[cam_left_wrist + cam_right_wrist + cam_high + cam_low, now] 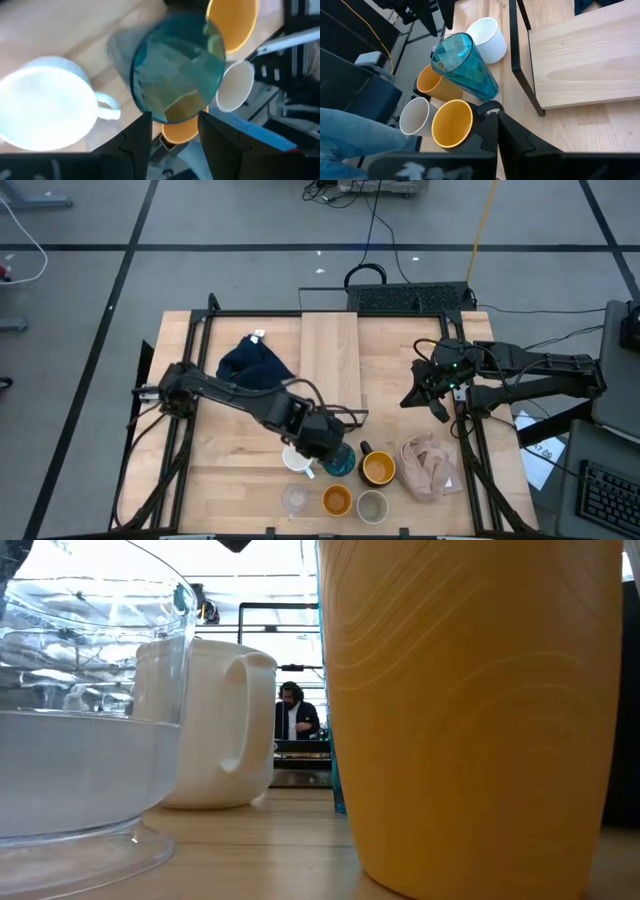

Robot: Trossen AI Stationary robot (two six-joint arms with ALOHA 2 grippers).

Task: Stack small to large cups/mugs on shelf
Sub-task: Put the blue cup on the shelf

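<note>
- The left gripper (333, 448) hangs over the front of the table with its fingers (137, 135) spread a little apart, still above the rim of the teal ribbed tumbler (340, 461) without visibly pinching it; the left wrist view is smeared, so how near the fingers are to the rim I cannot tell.
- The tumbler stands between the white mug (297, 459) and the black mug with yellow-orange inside (377, 468), both close at its sides.
- Nearer the front edge runs a row: small clear glass (294, 500), small orange cup (337, 501), small grey-beige cup (372, 506), near one another and just inside the table's (230, 480) edge.
- The pink-beige cloth (430, 465) lies crumpled beside the black mug, toward the right frame rail.
- The shelf (330, 360) lies flat at the table's back centre with nothing on it; the dark navy cloth (254, 364) is heaped just beside its left edge.
- The right gripper (437, 388) waits over the right side, well apart from the cups, fingers pressed together.
- The open wood between shelf and cups is partly crossed by the left arm.
- A white tag on the navy cloth shows no readable writing.
- In the low view the glass, white mug and orange cup fill the foreground; a person stands far behind.
</note>
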